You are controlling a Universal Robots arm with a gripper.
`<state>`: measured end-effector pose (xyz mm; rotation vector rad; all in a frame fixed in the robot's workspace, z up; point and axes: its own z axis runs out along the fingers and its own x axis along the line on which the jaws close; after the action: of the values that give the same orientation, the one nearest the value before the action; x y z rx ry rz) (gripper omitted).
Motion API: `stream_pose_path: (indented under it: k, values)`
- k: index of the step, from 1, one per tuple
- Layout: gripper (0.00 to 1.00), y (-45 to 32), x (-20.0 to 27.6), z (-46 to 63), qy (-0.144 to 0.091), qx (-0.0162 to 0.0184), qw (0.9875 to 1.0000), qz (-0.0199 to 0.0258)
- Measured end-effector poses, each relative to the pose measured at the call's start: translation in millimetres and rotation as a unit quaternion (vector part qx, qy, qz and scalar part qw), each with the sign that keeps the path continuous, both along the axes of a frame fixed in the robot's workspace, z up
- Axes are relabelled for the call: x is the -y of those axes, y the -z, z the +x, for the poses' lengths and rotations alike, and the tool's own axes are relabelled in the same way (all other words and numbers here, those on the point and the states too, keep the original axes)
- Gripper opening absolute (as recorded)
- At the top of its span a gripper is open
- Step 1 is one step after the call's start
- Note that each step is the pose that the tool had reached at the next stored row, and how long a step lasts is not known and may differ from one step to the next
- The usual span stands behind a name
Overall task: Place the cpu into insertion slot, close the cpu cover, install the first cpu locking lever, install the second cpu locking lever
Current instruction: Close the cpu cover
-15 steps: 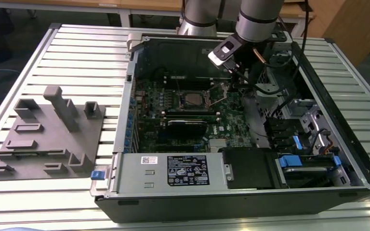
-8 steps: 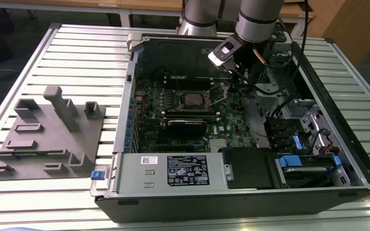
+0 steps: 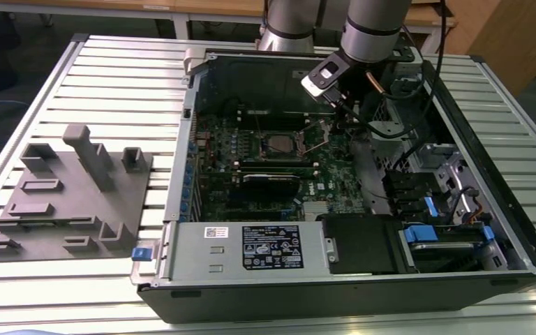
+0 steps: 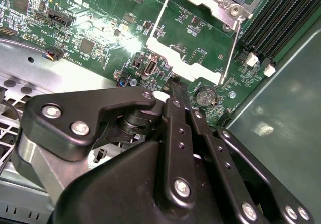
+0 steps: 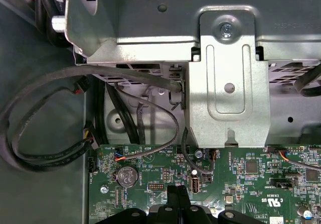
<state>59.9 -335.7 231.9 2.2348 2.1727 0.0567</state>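
A slatted metal desk [image 3: 109,70] carries an open black computer case [image 3: 343,286] lying on its side. On the exterior view's left rests a grey fixture tray [image 3: 63,223]. Inside the case lies the green motherboard [image 3: 333,174]. The arm [image 3: 375,21] reaches down into the case. Its gripper [image 4: 170,91] is low over the board, beside the socket area. The black fingers [image 4: 175,133] are drawn together into one narrow tip; they pinch nothing. That tip sits at the edge of the cpu cover [image 4: 173,58], a silver frame swung open, with green board visible through its window. The insertion slot [image 3: 296,146] holds the cpu [image 3: 278,144], silver top uncovered. A coin battery [image 4: 204,96] lies just beside the fingertips.
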Motion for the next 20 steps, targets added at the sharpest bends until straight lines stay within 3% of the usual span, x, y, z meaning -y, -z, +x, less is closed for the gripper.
stream_pose_path:
  k: [20]
  values:
    - [0.11,0.7,0.0,-1.4,0.0,0.0,1.0,0.0]
